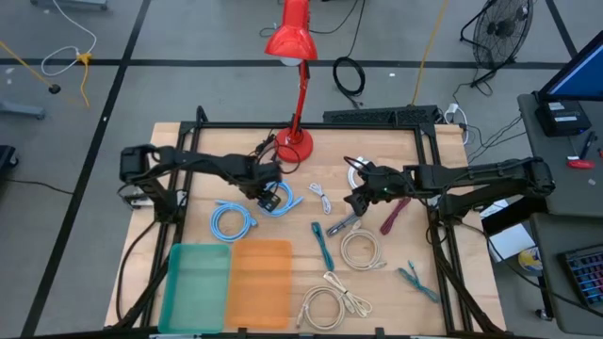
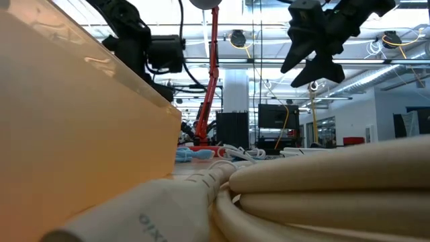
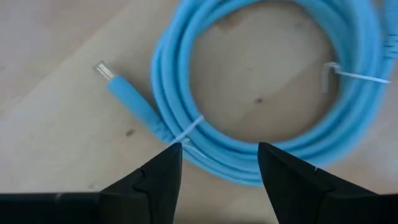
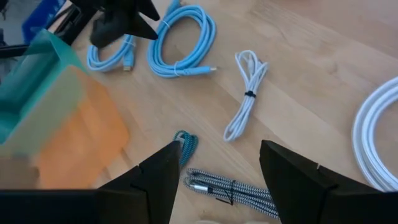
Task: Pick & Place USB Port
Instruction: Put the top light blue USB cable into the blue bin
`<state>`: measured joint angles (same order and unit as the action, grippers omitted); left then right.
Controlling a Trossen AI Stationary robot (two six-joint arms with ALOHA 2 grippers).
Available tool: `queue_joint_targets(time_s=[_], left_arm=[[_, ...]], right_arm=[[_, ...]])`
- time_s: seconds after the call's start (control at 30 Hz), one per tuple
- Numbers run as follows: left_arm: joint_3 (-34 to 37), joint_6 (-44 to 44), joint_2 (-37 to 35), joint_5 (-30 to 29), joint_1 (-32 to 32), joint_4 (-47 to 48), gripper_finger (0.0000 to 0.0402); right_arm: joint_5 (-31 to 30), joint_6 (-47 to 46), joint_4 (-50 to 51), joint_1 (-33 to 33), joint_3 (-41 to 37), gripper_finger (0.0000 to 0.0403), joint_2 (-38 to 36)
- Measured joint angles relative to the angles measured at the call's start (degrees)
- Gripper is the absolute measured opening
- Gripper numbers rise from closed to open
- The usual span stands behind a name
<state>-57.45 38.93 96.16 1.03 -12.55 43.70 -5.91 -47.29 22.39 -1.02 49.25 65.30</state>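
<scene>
Left gripper [image 3: 217, 163] hangs directly over the coiled light-blue USB cable [image 3: 261, 124] on the wooden table [image 1: 443, 282], fingers apart and straddling the coil's edge, nothing gripped. The cable lies flat just in front of the red lamp [image 1: 294, 141], plug end sticking out beside the coil. Right gripper [image 4: 217, 163] is spread wide and empty above a braided cable [image 4: 230, 186], near a bundled white cable [image 4: 245, 93].

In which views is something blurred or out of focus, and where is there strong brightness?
Low view: the orange bin wall and beige cable coil close to the lens are soft, and the ceiling behind is bright. Left wrist view: the blue cable coil blurs toward one edge. High view: evenly lit.
</scene>
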Motion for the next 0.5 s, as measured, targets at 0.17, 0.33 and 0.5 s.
queue_joint_targets(time_s=[0.17, 0.33, 0.5], left_arm=[[-0.52, -0.68, 1.57, -3.12, -1.16, 4.03, 0.0212], [-0.52, -1.77, 1.88, -2.80, -2.23, 2.26, 0.0211], [-0.50, -1.72, 1.92, -1.73, -2.77, -0.14, 0.0211]], right_arm=[[-0.01, 0.17, -0.40, 0.19, 0.00, 0.0208, 0.00], [-0.31, 0.22, -0.76, 0.83, 0.00, 0.0208, 0.00], [-0.71, 0.22, -0.74, 1.13, 0.00, 0.0208, 0.00]])
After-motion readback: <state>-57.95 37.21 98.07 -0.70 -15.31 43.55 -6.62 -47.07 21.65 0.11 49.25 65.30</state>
